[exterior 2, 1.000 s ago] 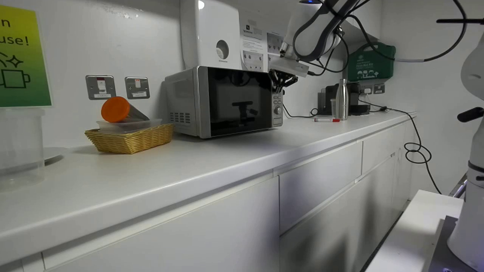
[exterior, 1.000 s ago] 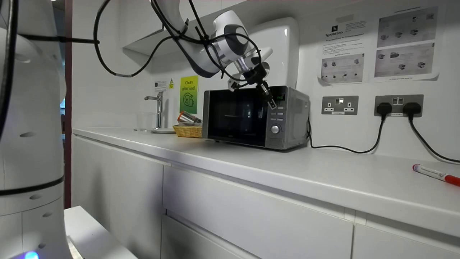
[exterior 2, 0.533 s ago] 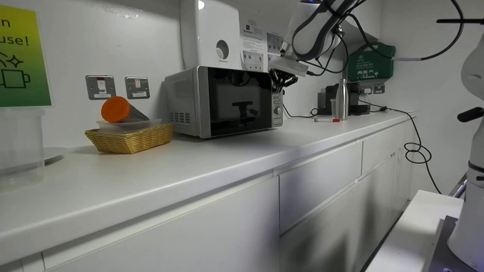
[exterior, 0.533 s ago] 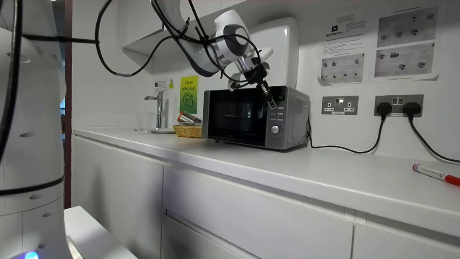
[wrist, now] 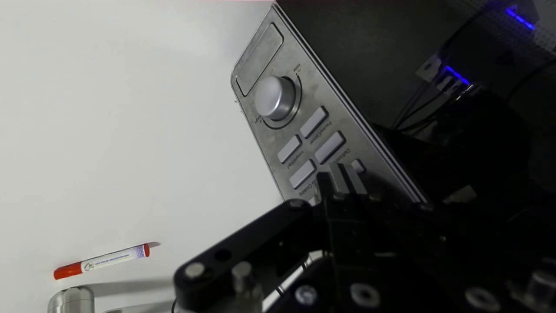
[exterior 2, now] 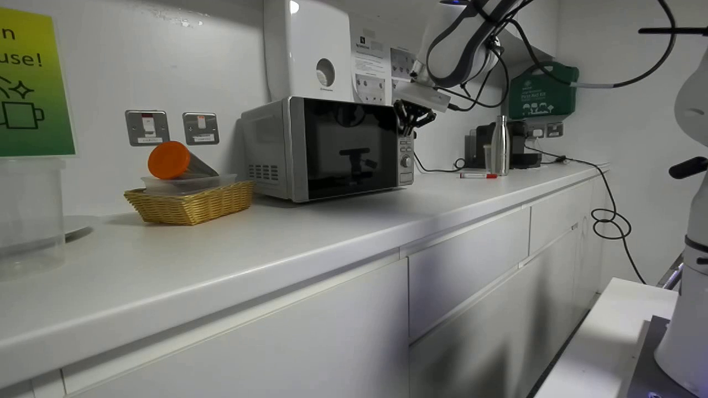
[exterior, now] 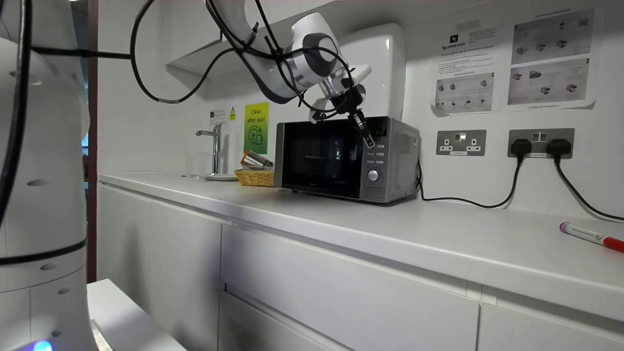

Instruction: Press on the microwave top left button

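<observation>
The microwave (exterior: pixel 321 158) stands on the counter with its silver-grey control strip at its right edge; it also shows in an exterior view (exterior 2: pixel 348 157). In the wrist view its control panel (wrist: pixel 299 104) is rotated, with the knob (wrist: pixel 274 98) toward the upper left. My gripper's fingertips (wrist: pixel 343 176) are together with nothing between them, over the upper button rows. The top left button (wrist: pixel 358 166) is partly hidden behind them. The gripper (exterior: pixel 369 142) is in front of the strip just below the display, also seen in an exterior view (exterior 2: pixel 408 132). I cannot tell whether it touches the button.
A wicker basket (exterior 2: pixel 193 207) stands beside the microwave. A red-and-white marker (exterior: pixel 591 236) lies on the counter; a steel bottle (exterior 2: pixel 501 146) stands near it. A white wall box (exterior 2: pixel 310 55) is above the microwave. Black cables hang along the arm.
The arm and gripper stay almost still, with only a very slight shift of the upper arm. The loose cables near the arm's base have swung a little.
</observation>
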Action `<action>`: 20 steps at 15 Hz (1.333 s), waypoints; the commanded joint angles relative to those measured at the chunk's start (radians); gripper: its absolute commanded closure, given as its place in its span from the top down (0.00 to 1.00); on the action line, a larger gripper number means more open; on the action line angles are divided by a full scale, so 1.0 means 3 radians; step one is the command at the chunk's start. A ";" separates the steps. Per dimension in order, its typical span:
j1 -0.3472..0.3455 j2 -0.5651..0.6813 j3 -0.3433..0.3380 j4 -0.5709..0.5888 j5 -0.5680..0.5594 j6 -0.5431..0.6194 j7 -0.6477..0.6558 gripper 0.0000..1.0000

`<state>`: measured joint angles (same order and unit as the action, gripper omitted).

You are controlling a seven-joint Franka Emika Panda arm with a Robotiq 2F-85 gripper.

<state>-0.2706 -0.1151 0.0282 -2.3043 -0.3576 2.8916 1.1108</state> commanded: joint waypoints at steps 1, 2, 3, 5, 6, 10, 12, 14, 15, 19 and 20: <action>0.0038 0.0175 -0.0010 0.0112 0.0085 0.0187 -0.0077 0.00; 0.0034 0.0179 -0.0008 0.0107 0.0080 0.0196 -0.0058 0.00; 0.0045 0.0189 -0.0012 0.0102 0.0116 0.0204 -0.0071 0.00; 0.0018 0.0186 -0.0003 0.0102 0.0054 0.0210 0.0002 0.00; -0.0017 0.0182 0.0011 0.0106 -0.0038 0.0207 0.0088 0.00; -0.0079 0.0192 0.0035 0.0117 -0.0254 0.0183 0.0375 0.00; -0.0032 0.0216 0.0010 0.0107 -0.0137 0.0175 0.0331 0.00; -0.0028 0.0245 0.0003 0.0105 -0.0124 0.0203 0.0321 0.00; -0.0024 0.0257 0.0003 0.0107 -0.0122 0.0209 0.0315 0.00; 0.0333 0.0227 -0.0100 -0.0017 0.0633 0.0097 -0.0312 0.00; 0.0535 0.0176 -0.0186 -0.0070 0.0874 0.0025 -0.0419 0.00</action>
<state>-0.2590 -0.0798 0.0205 -2.3130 -0.2909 2.9024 1.1105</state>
